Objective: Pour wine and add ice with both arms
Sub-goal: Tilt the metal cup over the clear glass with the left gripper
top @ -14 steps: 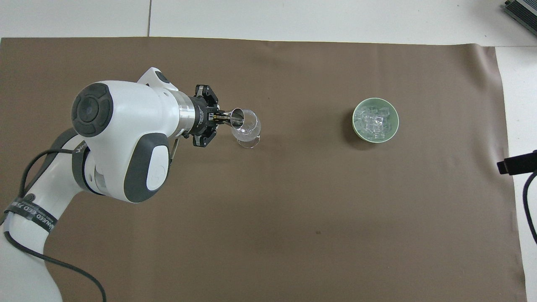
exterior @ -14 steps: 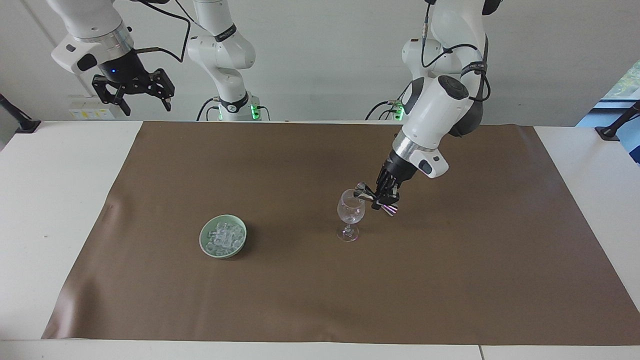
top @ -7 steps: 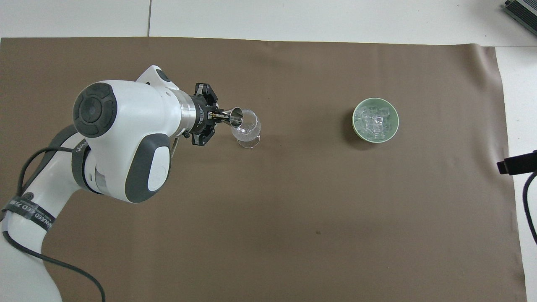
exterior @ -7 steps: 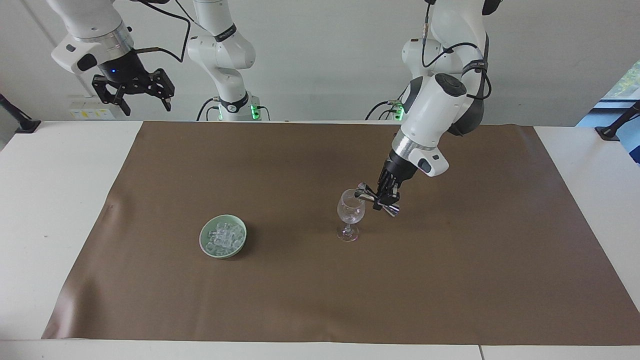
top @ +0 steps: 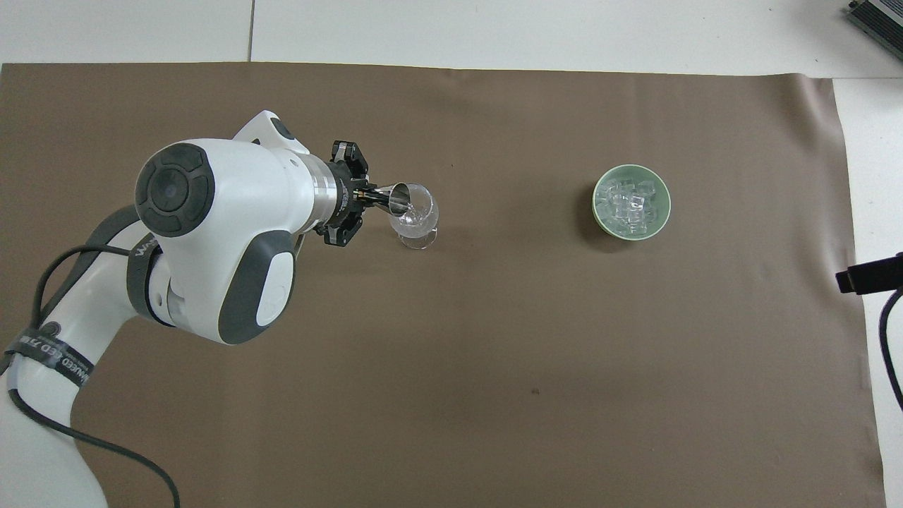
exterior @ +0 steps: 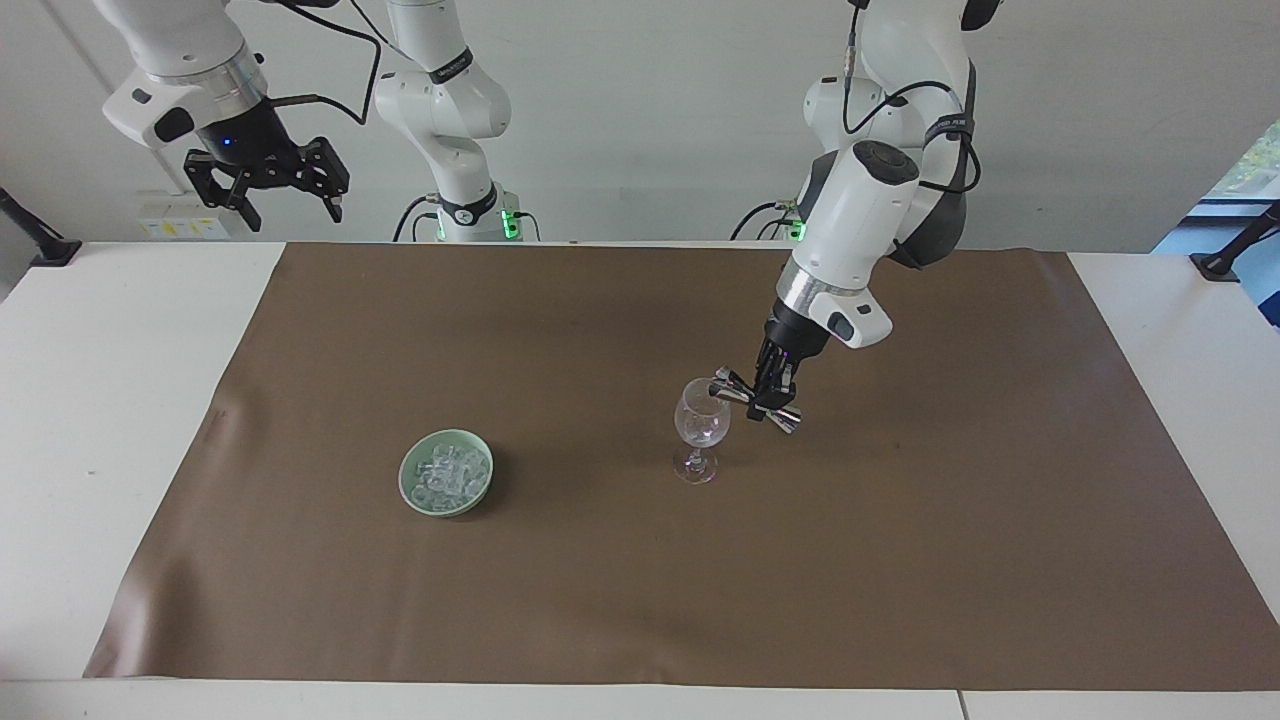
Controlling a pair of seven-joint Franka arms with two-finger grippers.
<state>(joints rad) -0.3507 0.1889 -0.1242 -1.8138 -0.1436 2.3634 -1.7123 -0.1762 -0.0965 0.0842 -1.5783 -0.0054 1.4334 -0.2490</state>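
A clear stemmed wine glass (exterior: 701, 420) stands upright near the middle of the brown mat; it also shows in the overhead view (top: 416, 212). My left gripper (exterior: 772, 393) (top: 356, 199) is shut on a small metal jigger (exterior: 757, 400) (top: 395, 197), tilted with its mouth at the glass's rim. A pale green bowl (exterior: 405, 480) (top: 596, 204) holds the ice (exterior: 447, 470) (top: 630, 204), toward the right arm's end of the table. My right gripper (exterior: 295, 215) waits open and empty, raised high above the table edge at its own end.
The brown mat (exterior: 600, 600) covers most of the white table (exterior: 100, 400). Black clamps sit at both table corners nearest the robots.
The left arm's wrist has barely moved. The jigger stays tilted at the glass's rim. The right arm has not moved.
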